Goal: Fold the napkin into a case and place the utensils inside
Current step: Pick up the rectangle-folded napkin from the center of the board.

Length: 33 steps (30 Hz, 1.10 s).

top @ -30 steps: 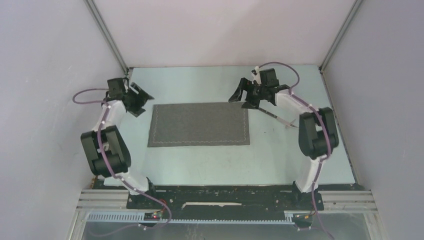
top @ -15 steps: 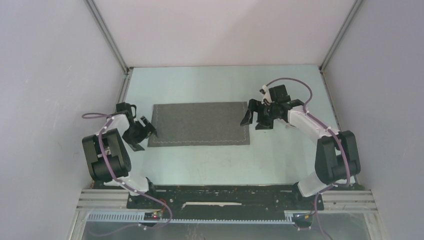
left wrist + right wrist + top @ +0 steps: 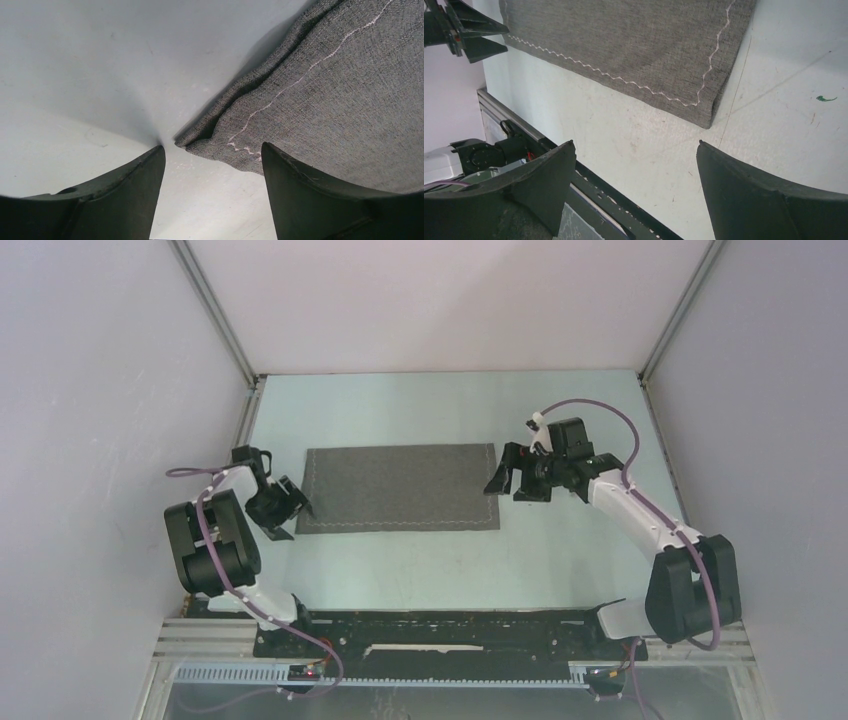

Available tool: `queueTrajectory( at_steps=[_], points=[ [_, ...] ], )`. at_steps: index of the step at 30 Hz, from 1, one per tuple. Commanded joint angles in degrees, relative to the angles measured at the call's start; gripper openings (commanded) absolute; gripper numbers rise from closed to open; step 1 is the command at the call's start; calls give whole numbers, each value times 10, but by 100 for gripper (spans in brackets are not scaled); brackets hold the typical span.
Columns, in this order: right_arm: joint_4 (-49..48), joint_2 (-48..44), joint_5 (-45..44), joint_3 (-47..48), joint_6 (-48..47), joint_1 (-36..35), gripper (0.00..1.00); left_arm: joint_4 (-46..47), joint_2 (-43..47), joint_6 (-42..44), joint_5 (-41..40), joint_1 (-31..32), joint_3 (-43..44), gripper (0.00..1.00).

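Beside the near-left corner of the napkin [image 3: 398,488], the left claw [image 3: 290,511] stands released, its jaws straddling the cloth tip without pinching it. Seen from overhead, the cloth spreads from it toward 2 o'clock. Farther across, the right claw [image 3: 511,480], also released and empty, hovers off the right hem, with cloth at its 9 o'clock. On the surface [image 3: 420,570] the napkin's long axis runs 9 to 3, and each claw is nearest its own near corner.

pale blue-green table [image 3: 420,560], white enclosure walls [image 3: 430,300], small green mark [image 3: 826,98] on it
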<state>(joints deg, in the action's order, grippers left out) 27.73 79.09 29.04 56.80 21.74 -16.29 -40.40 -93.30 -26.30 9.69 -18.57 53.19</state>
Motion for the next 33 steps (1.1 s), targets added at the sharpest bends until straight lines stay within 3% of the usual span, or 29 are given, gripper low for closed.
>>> queueTrajectory(
  at_steps=[1, 11, 22, 29, 33],
  points=[
    [-38, -10, 9, -26, 1, -11, 98, 10, 8, 19, -7, 1, -28, 77],
    [-56, 1, 21, -31, 14, -17, 97, -15, 51, 34, -35, 0, -31, 69],
    [-67, 3, 15, -38, 19, -27, 97, 4, 21, 33, -13, -13, -10, 54],
    [-73, -4, 16, -46, 24, -28, 97, -5, 9, 33, -35, -11, 2, 51],
    [-76, -11, 13, -53, 26, -28, 97, -4, -23, 31, -39, -11, 17, 42]
  ],
)
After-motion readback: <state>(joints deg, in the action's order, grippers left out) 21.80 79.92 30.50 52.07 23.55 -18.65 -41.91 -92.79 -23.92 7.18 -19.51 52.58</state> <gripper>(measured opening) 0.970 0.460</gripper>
